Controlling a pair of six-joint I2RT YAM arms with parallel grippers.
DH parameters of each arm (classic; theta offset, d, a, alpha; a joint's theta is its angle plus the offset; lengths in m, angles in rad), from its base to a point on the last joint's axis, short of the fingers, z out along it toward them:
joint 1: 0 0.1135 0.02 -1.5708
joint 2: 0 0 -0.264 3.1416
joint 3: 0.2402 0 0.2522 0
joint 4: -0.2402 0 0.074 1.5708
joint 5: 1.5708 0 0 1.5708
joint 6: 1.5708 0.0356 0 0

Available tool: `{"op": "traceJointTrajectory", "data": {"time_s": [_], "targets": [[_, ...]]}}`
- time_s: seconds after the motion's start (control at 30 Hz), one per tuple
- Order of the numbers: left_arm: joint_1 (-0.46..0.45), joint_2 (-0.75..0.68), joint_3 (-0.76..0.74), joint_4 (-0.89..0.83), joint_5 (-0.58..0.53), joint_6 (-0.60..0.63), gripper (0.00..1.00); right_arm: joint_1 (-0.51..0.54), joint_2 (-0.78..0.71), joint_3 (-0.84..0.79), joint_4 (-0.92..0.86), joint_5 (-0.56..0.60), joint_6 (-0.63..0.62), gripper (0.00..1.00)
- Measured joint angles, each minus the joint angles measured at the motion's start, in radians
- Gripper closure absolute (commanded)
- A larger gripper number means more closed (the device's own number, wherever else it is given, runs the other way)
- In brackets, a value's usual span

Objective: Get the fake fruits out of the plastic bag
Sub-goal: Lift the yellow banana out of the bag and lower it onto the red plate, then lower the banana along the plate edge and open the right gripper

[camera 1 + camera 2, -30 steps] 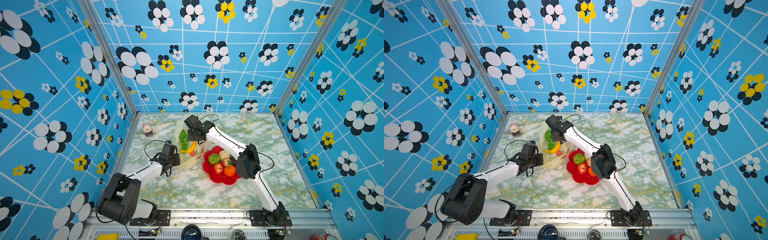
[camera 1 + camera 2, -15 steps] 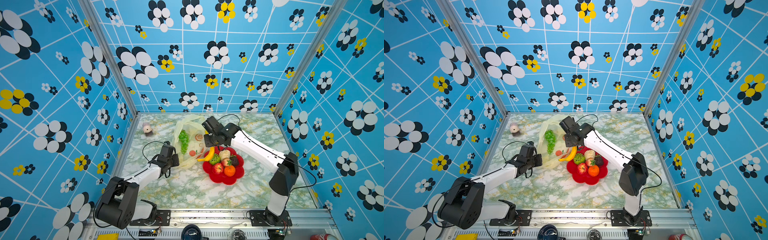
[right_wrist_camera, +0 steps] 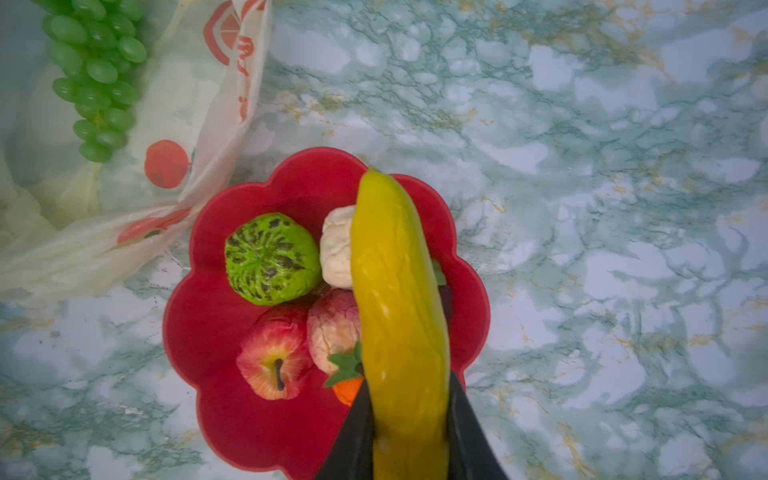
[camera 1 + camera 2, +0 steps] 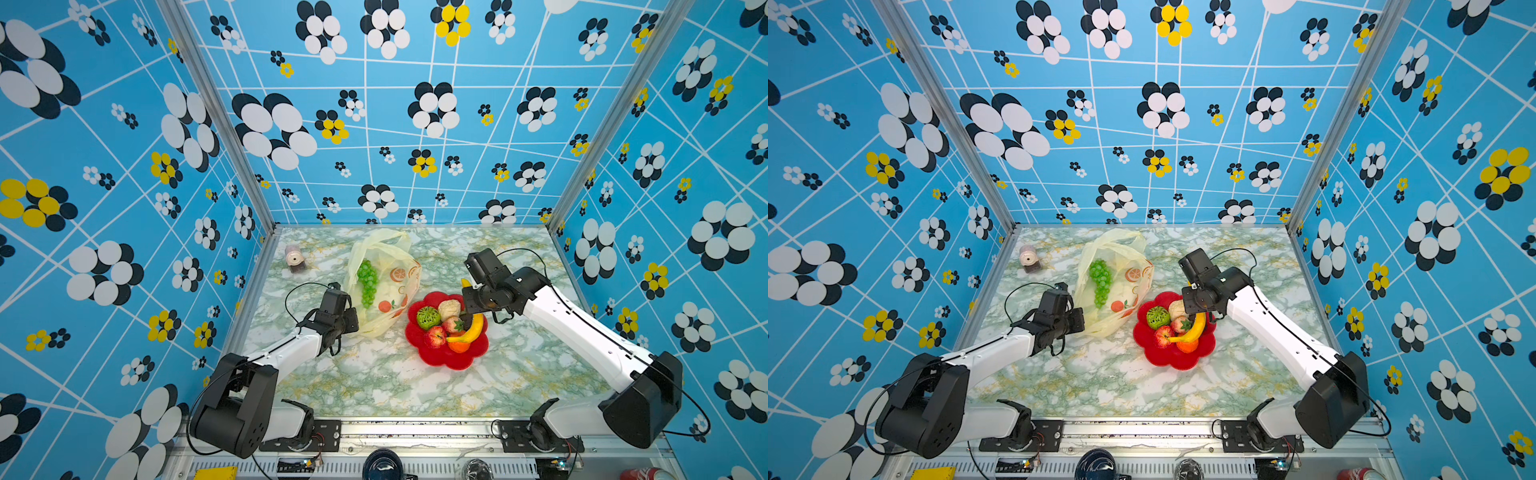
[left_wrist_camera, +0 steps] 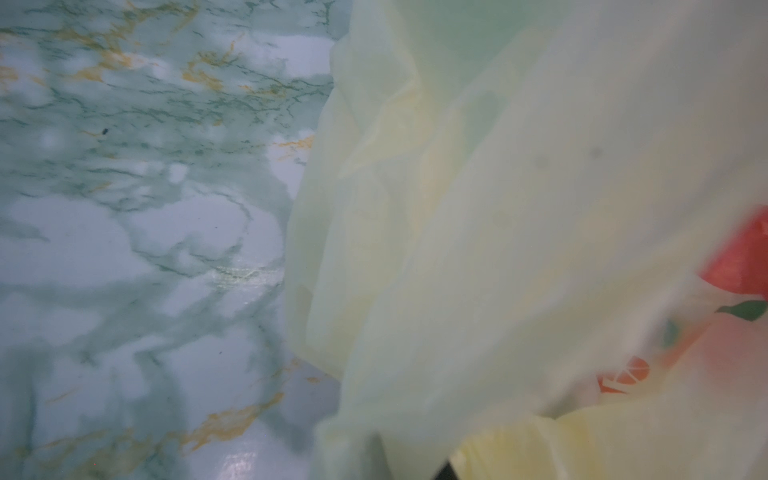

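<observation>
The pale-yellow plastic bag (image 4: 384, 266) (image 4: 1119, 262) lies at the table's middle back, with the green grape bunch (image 4: 367, 280) (image 3: 93, 75) inside its open mouth. My left gripper (image 4: 353, 322) (image 4: 1079, 322) is shut on the bag's near edge, and the bag film (image 5: 498, 208) hides its fingers in the left wrist view. My right gripper (image 4: 470, 318) (image 3: 409, 403) is shut on the yellow banana (image 4: 471, 330) (image 3: 397, 291), holding it just over the red plate (image 4: 440, 361) (image 3: 216, 415). On the plate lie a green netted ball (image 3: 272, 257), a cream bulb (image 3: 336, 249), an apple (image 3: 274, 361), a strawberry (image 3: 332, 328) and an orange (image 3: 349, 390).
A small pink and brown object (image 4: 294, 258) (image 4: 1029, 257) stands at the back left of the marble table. Patterned blue walls close in the left, back and right. The arm bases sit on the rail at the front edge.
My right gripper has carried the banana from the bag's mouth rightward to above the plate, and the right arm has swung out to the right. The left gripper has kept hold of the bag.
</observation>
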Motion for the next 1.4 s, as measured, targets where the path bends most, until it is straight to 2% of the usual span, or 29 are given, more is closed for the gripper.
{"op": "traceJointTrajectory", "data": {"time_s": [0.37,0.77,1.4], "targets": [[0.001,0.0,0.0,0.0,0.0,0.0,1.0,-0.03,-0.018,-0.171,0.037,0.011,-0.016,0.83],[0.001,0.0,0.0,0.0,0.0,0.0,1.0,-0.064,0.007,-0.227,0.121,0.011,-0.013,0.82],[0.001,0.0,0.0,0.0,0.0,0.0,1.0,-0.067,0.076,-0.269,0.195,0.003,0.065,0.79]]}}
